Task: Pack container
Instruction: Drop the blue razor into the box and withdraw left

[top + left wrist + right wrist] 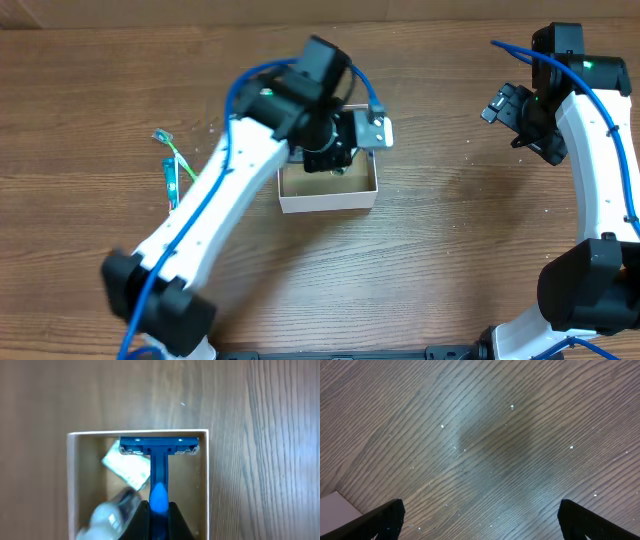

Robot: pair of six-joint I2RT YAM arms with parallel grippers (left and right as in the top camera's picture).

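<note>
Container (328, 205) interior crowded: razor (159, 467) held above it by the left gripper; sachet (127, 467) and clear bottle (112, 512) fill the left half; narrow floor strip right of the razor; left gripper (159, 517) blocks overhead access; open worktop (495, 445) between the spread right fingers (385, 517).

The table (450, 250) is showing brown, streaked wood grain. The container (137, 433) is showing white walls and a tan floor, and the razor (159, 460) is showing bright blue. At the overhead's left, a thin stick (170, 180) is showing green and blue. The left arm (215, 195) and right arm (600, 150) are showing white shells, black joints and blue cables.
</note>
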